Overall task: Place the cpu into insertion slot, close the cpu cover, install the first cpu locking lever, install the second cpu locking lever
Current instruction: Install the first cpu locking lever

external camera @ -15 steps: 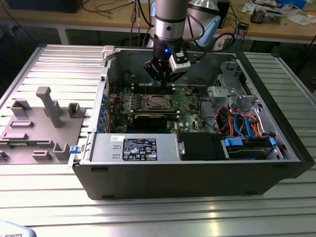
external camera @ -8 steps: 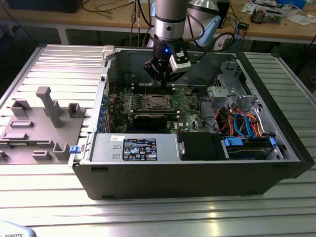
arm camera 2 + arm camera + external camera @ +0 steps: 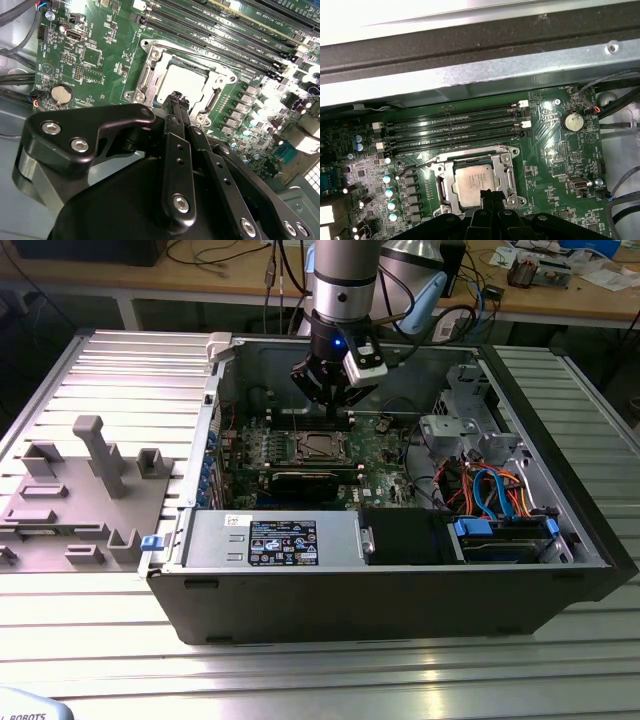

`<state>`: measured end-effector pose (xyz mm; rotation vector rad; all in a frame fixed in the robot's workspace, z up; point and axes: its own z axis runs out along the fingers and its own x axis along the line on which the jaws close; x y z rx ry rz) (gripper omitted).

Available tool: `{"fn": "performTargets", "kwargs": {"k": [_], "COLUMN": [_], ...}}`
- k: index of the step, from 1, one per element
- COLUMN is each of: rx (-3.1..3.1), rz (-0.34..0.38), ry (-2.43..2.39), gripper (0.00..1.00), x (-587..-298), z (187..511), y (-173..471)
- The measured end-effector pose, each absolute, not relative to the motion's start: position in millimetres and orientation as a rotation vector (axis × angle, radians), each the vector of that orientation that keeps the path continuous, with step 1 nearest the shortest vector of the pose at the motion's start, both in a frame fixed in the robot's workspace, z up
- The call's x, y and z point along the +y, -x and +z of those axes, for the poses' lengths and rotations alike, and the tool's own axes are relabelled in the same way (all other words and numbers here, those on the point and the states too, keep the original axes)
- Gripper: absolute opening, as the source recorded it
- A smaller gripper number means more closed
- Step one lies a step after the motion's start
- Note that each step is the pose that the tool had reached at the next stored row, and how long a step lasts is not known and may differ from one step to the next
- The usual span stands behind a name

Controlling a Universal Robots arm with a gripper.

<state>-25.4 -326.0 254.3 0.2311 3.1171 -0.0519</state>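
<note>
The cpu (image 3: 474,184) lies flat in the insertion slot (image 3: 318,445) on the green board, its silvery top (image 3: 189,82) showing. The cpu cover (image 3: 506,167) is down around it as a metal frame with the chip in its window. A thin wire lever (image 3: 421,163) juts out from the frame's corner toward the capacitors. My gripper (image 3: 177,96) hovers just above the chip's edge, fingers pressed together and holding nothing. In the exterior view the gripper (image 3: 331,400) hangs above the socket inside the open case.
Long black memory slots (image 3: 455,127) run beside the socket, under the case wall (image 3: 470,70). A coin battery (image 3: 573,121) sits on the board. Cables (image 3: 490,485) and a drive cage fill the case's right in the exterior view. A grey fixture (image 3: 80,490) stands outside.
</note>
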Motion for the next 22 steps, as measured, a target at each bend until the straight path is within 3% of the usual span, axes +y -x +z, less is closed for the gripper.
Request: {"fn": "performTargets", "kwargs": {"k": [22], "rx": [3.121], "rz": [-0.051], "ry": [-0.152], "gripper": [0.11], "x": [-326.0], "z": [254.3], "y": [25.4]}}
